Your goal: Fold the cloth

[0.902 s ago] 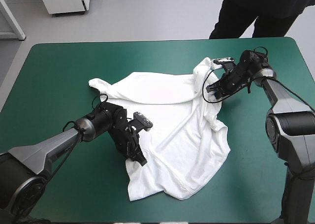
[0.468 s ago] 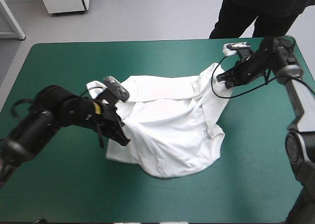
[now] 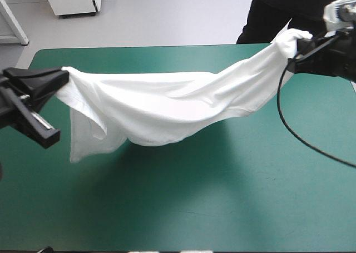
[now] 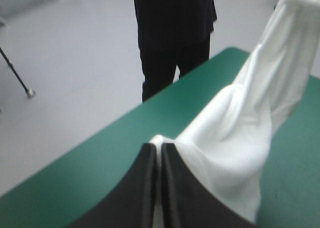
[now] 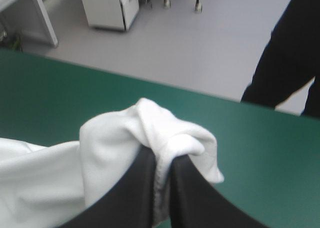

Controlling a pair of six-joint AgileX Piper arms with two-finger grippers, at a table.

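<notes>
You have the T-shirt [image 3: 167, 105] slung in the air between both arms. It spans above the table [image 3: 233, 203] from the left side to the far right corner; its middle sags and a loose flap droops near the left end, and none of it seems to touch the cover.

The main risk is a slip. Each grip has only a small bite of fabric, so pulling the arms wider could tug an end free and drop the T-shirt in a heap. The grips also look uneven, so if you lower it as it hangs it may land twisted. The drooping flap could tuck under the body and spoil the fold.

The left gripper [image 4: 159, 148] has its fingers all but together, pinching a thin edge of the T-shirt that runs ahead of the tips. The right gripper [image 5: 163, 159] is likewise nearly closed, clamped on a bunched wad of the T-shirt that bulges over its tips. Neither touches the table.
</notes>
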